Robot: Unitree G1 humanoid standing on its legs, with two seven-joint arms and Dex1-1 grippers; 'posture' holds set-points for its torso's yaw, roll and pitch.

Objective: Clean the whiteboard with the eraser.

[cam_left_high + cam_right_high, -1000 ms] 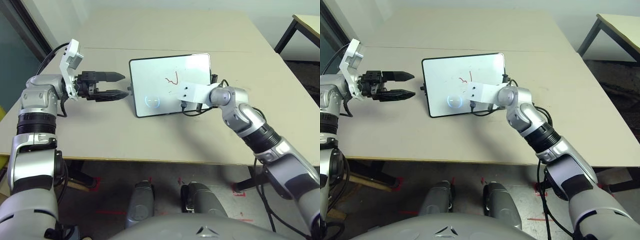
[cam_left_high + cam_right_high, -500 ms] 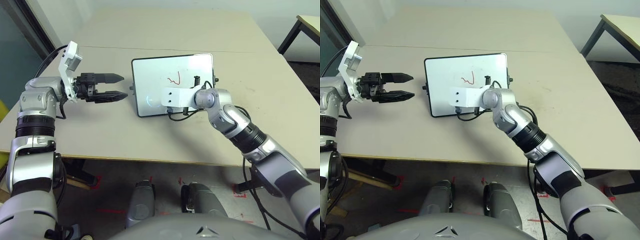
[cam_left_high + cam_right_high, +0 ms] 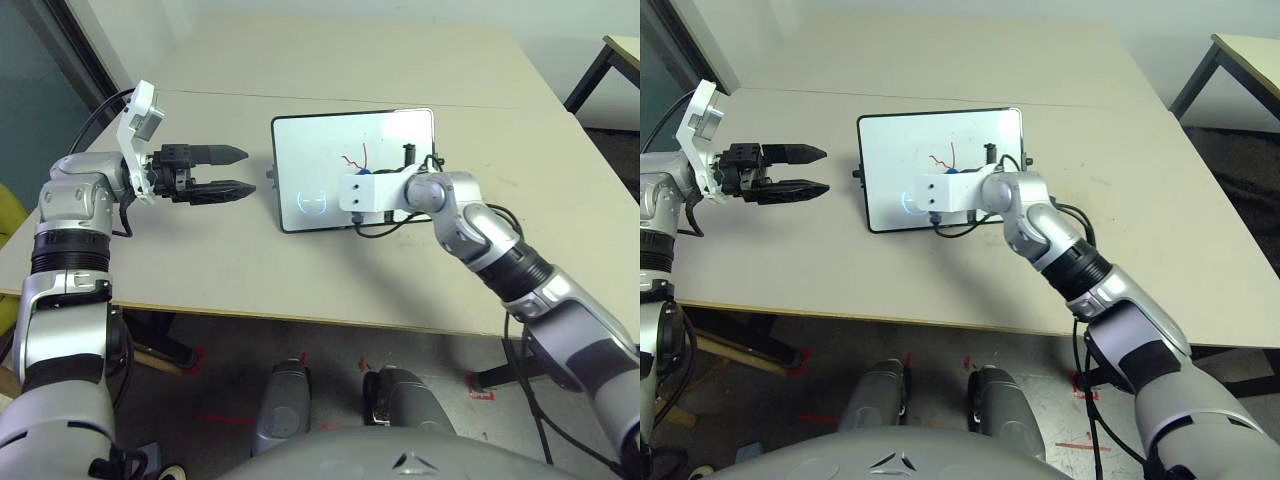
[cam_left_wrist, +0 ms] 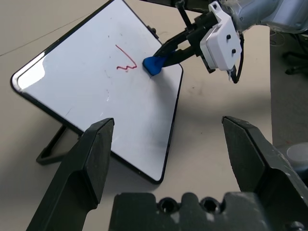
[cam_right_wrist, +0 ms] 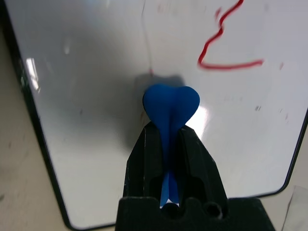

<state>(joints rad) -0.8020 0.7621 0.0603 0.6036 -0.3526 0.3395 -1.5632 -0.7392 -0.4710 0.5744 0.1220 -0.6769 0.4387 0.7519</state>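
The whiteboard [image 3: 320,145] stands propped at a tilt in the middle of the table, with a red scribble [image 3: 352,158] on its upper middle and a faint bluish circle [image 3: 312,201] lower left. My right gripper [image 4: 168,50] is shut on the blue eraser [image 5: 171,103], whose tip presses on the board just below the scribble [image 5: 226,53]. The eraser [image 4: 154,64] also peeks out under the white wrist camera [image 3: 365,190]. My left gripper [image 3: 248,170] hovers open to the left of the board, pointing at it with nothing between its fingers.
The board rests on a black wire stand [image 4: 48,149]. A black cable [image 3: 385,225] loops from the white wrist camera back to my right wrist, over the lower edge of the board. A second table [image 3: 620,50] stands at the far right. The beige table [image 3: 200,270] stretches wide around the board.
My right gripper slid the eraser leftward across the board, then came back a little toward the scribble. The red scribble remains. The left arm has held still; the camera shifted slightly.
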